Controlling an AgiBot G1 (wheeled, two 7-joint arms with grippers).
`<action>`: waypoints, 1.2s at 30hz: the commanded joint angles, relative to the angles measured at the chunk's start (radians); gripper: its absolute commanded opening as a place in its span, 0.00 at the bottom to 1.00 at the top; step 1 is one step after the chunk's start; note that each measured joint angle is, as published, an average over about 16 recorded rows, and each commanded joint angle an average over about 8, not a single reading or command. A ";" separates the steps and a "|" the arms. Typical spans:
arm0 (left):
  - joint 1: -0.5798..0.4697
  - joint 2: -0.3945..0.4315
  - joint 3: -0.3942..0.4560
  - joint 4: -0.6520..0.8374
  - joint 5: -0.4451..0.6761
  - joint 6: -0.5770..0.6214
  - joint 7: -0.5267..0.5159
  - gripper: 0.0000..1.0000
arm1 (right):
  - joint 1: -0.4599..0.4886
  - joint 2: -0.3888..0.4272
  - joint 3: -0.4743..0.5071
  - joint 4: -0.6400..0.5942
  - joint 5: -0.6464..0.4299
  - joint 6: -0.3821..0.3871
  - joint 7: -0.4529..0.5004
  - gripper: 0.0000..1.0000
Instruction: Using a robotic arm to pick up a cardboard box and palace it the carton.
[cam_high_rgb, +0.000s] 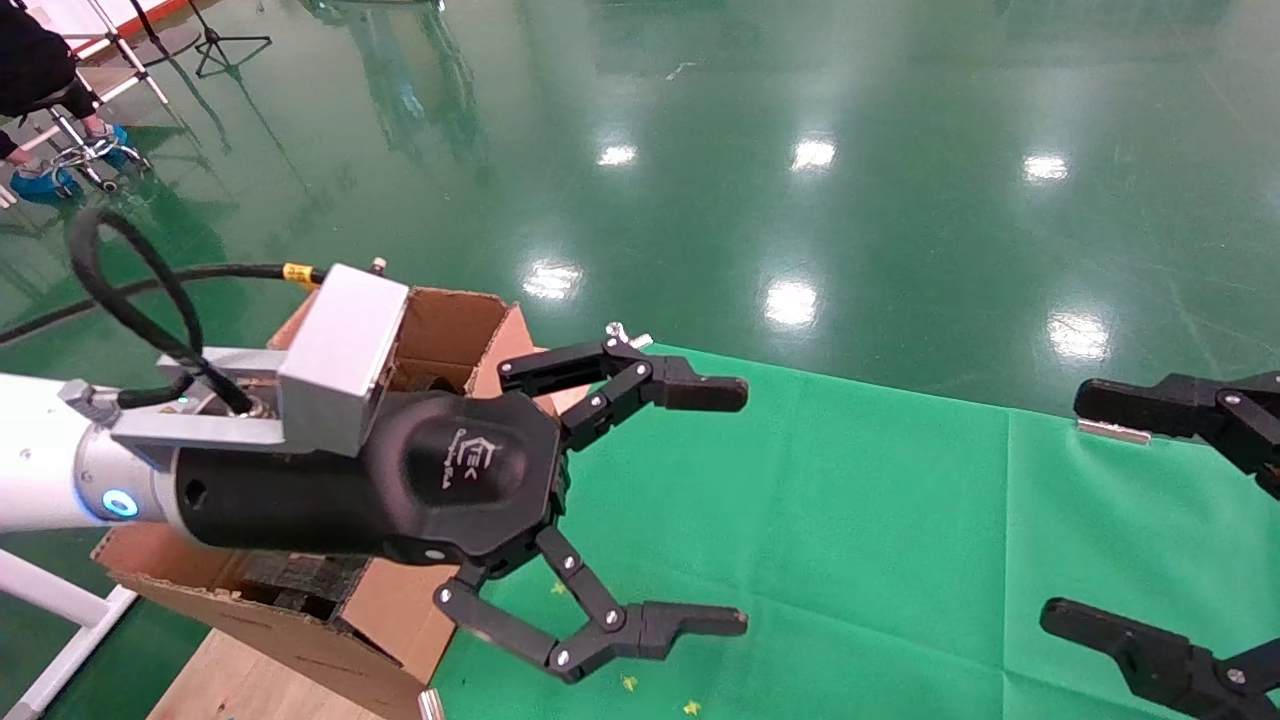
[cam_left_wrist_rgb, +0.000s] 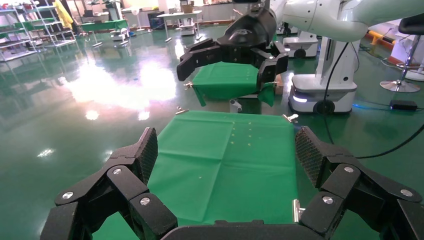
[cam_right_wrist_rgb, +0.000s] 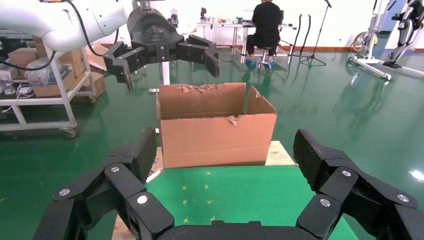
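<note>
The small cardboard box is not in view in any frame. The carton (cam_high_rgb: 446, 324) stands at the left end of the green table, largely behind my left arm; in the right wrist view the carton (cam_right_wrist_rgb: 215, 135) shows upright flaps and a torn top edge. My left gripper (cam_high_rgb: 735, 505), on the white-sleeved arm with the silver bracket, is open and empty. It hangs in the air just right of the carton, above the green cloth (cam_high_rgb: 850, 520). My right gripper (cam_high_rgb: 1075, 508) is open and empty at the right edge, facing the carton.
Metal clips (cam_high_rgb: 1112, 430) hold the cloth to the table's edges. Black foam blocks (cam_high_rgb: 300, 580) show inside the carton. A person sits on a stool (cam_right_wrist_rgb: 265, 30) far behind. A cart with boxes (cam_right_wrist_rgb: 45, 85) stands beyond the carton. Shiny green floor surrounds the table.
</note>
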 joint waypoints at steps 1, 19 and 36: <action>0.001 0.000 -0.001 0.000 -0.001 0.000 -0.001 1.00 | 0.000 0.000 0.000 0.000 0.000 0.000 0.000 1.00; -0.019 0.000 0.013 0.021 0.011 -0.003 -0.010 1.00 | 0.000 0.000 0.000 0.000 0.000 0.000 0.000 1.00; -0.023 -0.001 0.016 0.026 0.013 -0.004 -0.012 1.00 | 0.000 0.000 0.000 0.000 0.000 0.000 0.000 1.00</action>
